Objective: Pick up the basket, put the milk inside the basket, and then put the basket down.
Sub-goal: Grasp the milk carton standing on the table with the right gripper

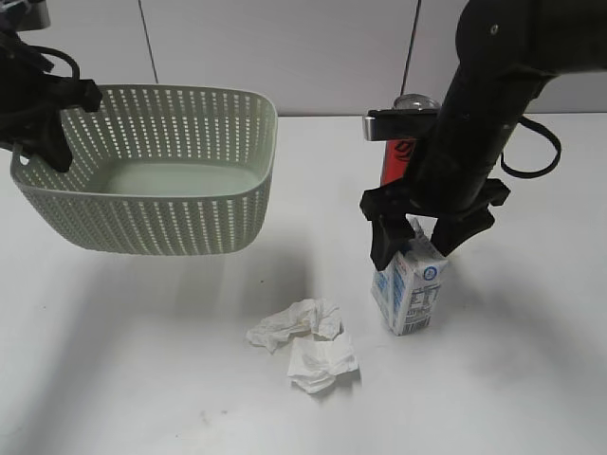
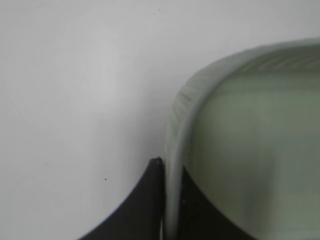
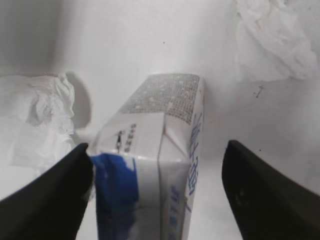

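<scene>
Tissues [image 1: 305, 343] crumpled on desk [image 1: 142, 379], nearest. Milk [image 1: 410, 292] upright on desk, right pincer [image 1: 420, 245] spread astride carton top, one finger touching. Basket [image 1: 152, 171] lifted off desk, left pincer [image 2: 162, 200] pinching rim. Can [image 1: 398, 142] behind arm.

Left gripper [image 1: 43, 133] at the desk's far-left edge, raised off the desk, fingers [image 2: 150, 200] clamped on the basket [image 1: 152, 171] rim; right gripper [image 1: 422, 242] reaching down from the far-right side toward desk centre-right, fingers [image 3: 50, 195] spread wide either side of the milk [image 1: 410, 294] top.
</scene>
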Action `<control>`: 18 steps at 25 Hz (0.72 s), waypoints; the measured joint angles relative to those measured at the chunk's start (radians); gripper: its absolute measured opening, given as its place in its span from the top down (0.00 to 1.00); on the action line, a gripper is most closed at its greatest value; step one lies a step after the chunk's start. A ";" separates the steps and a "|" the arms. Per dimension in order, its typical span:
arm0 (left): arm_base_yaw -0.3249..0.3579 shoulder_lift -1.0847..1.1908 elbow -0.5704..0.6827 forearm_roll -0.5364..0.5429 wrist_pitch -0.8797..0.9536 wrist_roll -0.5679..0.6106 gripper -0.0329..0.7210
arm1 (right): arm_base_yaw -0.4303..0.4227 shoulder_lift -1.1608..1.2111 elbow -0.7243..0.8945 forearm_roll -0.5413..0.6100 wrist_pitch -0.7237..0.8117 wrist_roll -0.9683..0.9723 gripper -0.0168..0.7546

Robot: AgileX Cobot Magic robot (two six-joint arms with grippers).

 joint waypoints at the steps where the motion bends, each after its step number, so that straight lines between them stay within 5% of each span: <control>1: 0.000 0.000 0.000 0.000 0.000 0.000 0.96 | 0.000 0.007 0.000 0.001 -0.001 0.000 0.19; 7: 0.000 0.000 0.000 0.000 -0.002 0.000 0.96 | 0.000 0.051 0.000 0.009 0.006 0.000 0.22; 18: 0.000 0.000 0.000 0.000 -0.019 0.000 0.96 | 0.001 0.051 -0.005 0.022 0.008 0.016 0.57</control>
